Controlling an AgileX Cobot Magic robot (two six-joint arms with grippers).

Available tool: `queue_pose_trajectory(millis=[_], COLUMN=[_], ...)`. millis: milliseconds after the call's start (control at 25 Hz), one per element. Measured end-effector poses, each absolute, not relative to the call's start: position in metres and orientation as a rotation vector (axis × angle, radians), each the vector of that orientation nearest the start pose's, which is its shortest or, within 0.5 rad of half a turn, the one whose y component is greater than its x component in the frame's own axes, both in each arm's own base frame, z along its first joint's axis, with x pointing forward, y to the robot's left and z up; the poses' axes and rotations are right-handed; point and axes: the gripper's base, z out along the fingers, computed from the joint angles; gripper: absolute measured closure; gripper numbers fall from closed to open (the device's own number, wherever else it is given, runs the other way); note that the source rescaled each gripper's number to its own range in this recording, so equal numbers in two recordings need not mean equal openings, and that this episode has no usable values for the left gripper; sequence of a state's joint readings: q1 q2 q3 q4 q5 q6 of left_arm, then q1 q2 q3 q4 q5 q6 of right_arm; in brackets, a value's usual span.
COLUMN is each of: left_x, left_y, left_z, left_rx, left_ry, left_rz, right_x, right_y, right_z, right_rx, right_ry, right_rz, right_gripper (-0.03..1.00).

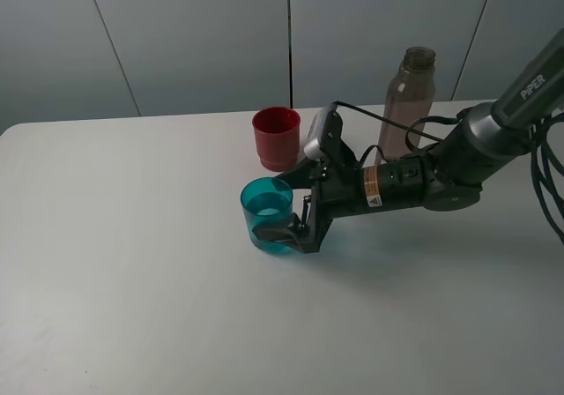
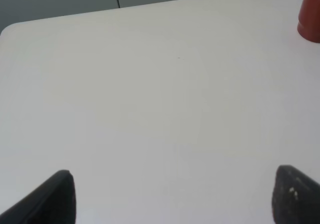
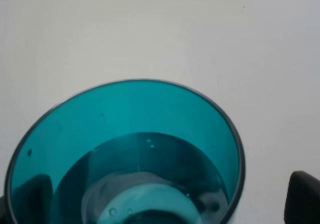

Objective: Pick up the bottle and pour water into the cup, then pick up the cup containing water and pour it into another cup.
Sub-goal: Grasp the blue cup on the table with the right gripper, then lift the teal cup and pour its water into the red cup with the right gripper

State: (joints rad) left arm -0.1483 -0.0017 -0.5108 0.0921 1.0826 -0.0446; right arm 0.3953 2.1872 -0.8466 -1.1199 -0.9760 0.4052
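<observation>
The teal see-through cup (image 1: 265, 204), holding water, is between the right gripper's (image 1: 274, 208) spread jaws, its base cut off in the wrist view.

**The bottle** (image 1: 407, 95): tall, slim, smoky grey-brown and translucent, with an uncapped neck. It stands upright near the far edge of the tabletop, right of centre.

**The cup** (image 1: 266, 203): a teal, see-through tumbler, upright near the middle of the tabletop. It is partly filled with water, and small bubbles show at its base (image 3: 130, 114).

**Another cup** (image 1: 276, 135): opaque dark red with a narrower base. It stands upright by the far edge, just beyond the teal cup and apart from it.
</observation>
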Motion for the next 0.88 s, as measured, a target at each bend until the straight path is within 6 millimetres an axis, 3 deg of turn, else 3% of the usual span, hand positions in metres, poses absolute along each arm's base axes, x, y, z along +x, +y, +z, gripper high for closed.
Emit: queue_pose_trajectory(millis=[160,200,240,320,360,880], left_x=[-0.0063,-0.0063,-0.0063,-0.0063,-0.0063,-0.0063], left_y=[0.0086,0.0086,0.0086,0.0086,0.0086,0.0086], left_z=[0.2788,0.2788,0.2788,0.2788,0.2788,0.2788], left_rx=[0.100,0.100,0.100,0.100,0.100,0.100], left_ry=[2.048,2.048,2.048,2.048,2.048,2.048], left_rz=[-0.007,-0.007,-0.007,-0.007,-0.007,-0.007], right_x=[0.2887,0.2885,0.2881,0.2859,0.2855,0.2846], right_y=[0.1938,0.1940,0.1945,0.1970,0.1981,0.2003], right_z=[0.0613,0.0613,0.0611,0.0609,0.0609,0.0615], right_rx=[-1.251,-1.248,-1.251,-1.265,-1.273,-1.305], right_ry=[1.728,1.731,1.733,1.728,1.724,1.688], right_rz=[0.909,0.912,0.913,0.921,0.918,0.905], right_gripper=[-0.03,0.01,0.14,0.67,0.78,0.77])
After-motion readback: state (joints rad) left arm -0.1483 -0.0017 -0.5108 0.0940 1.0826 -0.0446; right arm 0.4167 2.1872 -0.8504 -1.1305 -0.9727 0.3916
